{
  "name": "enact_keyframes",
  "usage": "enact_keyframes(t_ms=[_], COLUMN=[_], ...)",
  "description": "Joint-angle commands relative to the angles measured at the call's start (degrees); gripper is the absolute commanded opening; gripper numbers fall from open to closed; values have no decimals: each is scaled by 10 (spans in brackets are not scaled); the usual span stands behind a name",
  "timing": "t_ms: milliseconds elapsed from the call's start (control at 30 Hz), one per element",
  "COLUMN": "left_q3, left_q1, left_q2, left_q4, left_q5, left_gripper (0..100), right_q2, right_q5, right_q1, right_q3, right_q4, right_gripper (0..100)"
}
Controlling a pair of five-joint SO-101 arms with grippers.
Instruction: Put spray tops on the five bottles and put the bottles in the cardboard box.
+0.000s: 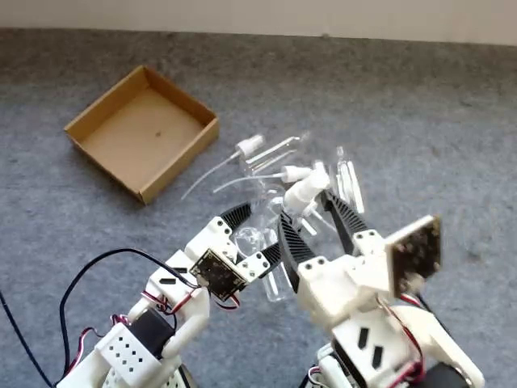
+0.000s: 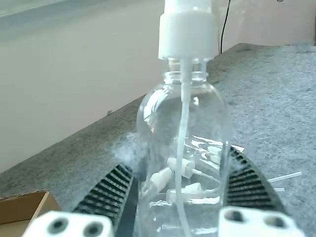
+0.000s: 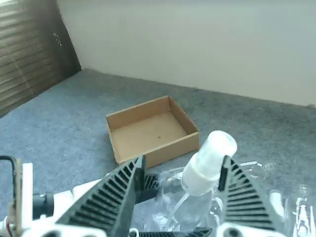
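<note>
My left gripper (image 1: pixel 252 236) (image 2: pixel 180 163) is shut on a clear bottle (image 1: pixel 249 239) (image 2: pixel 182 143), which it holds upright. A white spray top (image 1: pixel 304 192) (image 2: pixel 187 29) (image 3: pixel 210 158) sits at the bottle's neck, its tube hanging inside the bottle. My right gripper (image 1: pixel 305 206) (image 3: pixel 182 160) is open around that top. One finger is against the top, and there is a clear gap to the other. The cardboard box (image 1: pixel 179 170) (image 3: pixel 148 153) (image 2: pixel 19 207) lies open at the far left of the carpet.
Beyond the grippers, other clear bottles (image 1: pixel 276 150) (image 1: pixel 347 179) and loose spray tops (image 1: pixel 249 145) (image 1: pixel 295 172) with long tubes lie on the grey carpet. Another bottle (image 1: pixel 279 284) lies between the two arms. A black cable (image 1: pixel 81 279) loops at the near left.
</note>
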Motion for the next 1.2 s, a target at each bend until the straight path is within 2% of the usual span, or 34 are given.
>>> enact_keyframes(t_ms=[0,167,400,533,700,833,933,1067,1167], left_q3=[15,13,9,12,13,6,-11,-26,-26], left_q1=[-7,-9,-95,-108,-129,-183,-228,-293,-317], left_q2=[-14,-14,-14,-14,-14,-14,-14,-14,-14], left_q4=[-15,-17,-18,-18,-18,-18,-18,-18,-18], left_q5=[-3,-3,-3,-2,-2,3,76,198,229], left_gripper=[88,88,88,88,88,88,88,88,88], right_q2=[2,2,2,2,2,2,2,2,2], right_q5=[11,12,8,11,14,91,134,131,131], right_q1=[61,146,273,305,307,281,227,184,153], right_q3=[-59,-59,9,93,197,247,271,287,286], right_q4=[2,-2,-46,-87,-131,-132,-131,-132,-133], right_gripper=[217,217,217,217,217,217,217,216,168])
